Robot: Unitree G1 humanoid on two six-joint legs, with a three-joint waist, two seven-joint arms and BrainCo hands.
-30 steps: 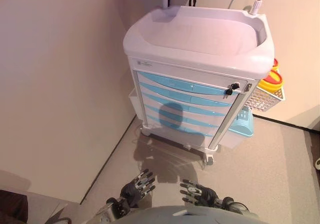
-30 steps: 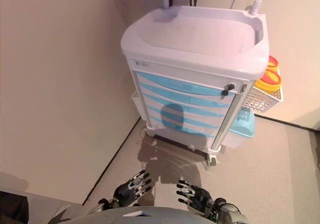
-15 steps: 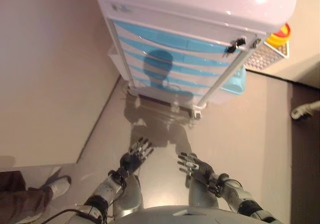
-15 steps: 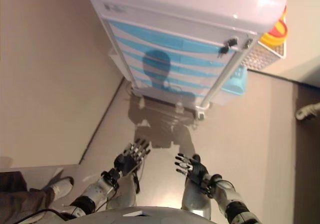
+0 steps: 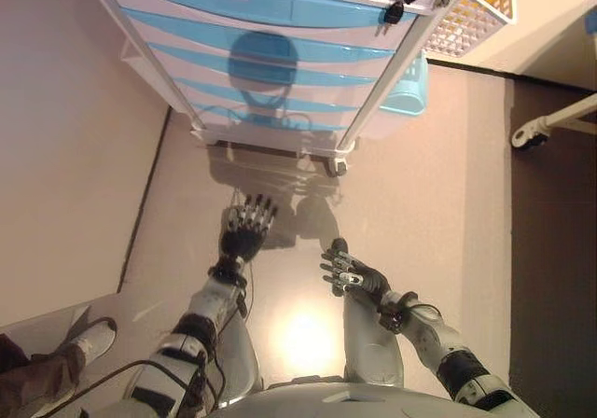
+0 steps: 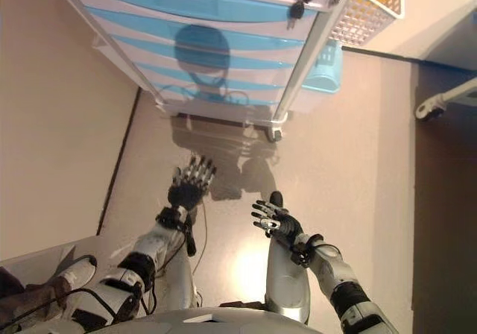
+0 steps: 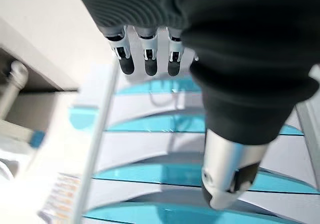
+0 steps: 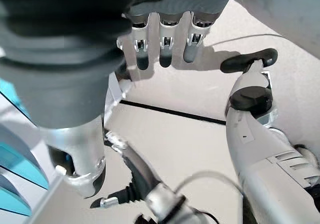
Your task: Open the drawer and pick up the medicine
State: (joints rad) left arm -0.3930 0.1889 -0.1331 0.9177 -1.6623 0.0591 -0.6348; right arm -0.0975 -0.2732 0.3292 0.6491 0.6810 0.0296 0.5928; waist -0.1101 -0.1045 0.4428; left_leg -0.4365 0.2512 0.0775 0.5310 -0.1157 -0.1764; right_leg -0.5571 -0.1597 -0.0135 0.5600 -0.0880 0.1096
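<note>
While your left hand [image 5: 244,235] reached forward with its fingers straight and spread, holding nothing, it was well short of the cart [image 5: 280,82], well above the floor [image 5: 438,185]. Your right hand [image 5: 347,273] hung beside it, fingers spread open and just as empty. Compared with a second earlier, the head had tipped down and the whole picture had slid: the cart's white top was gone from view, and both arms showed much further out ahead of you. That was mostly the camera moving, though the arms had plainly extended too. The blue drawers [image 5: 252,9] were all shut, the key [image 5: 396,6] sitting in the lock near the top right corner. No medicine showed anywhere; my guess was it lay inside one of those drawers. The basket [image 5: 466,21] hung off the cart's right side. At the lower left corner a person's shoe [image 5: 89,339] stood on the floor. You had the approach under way, but the drawer step had not started.
</note>
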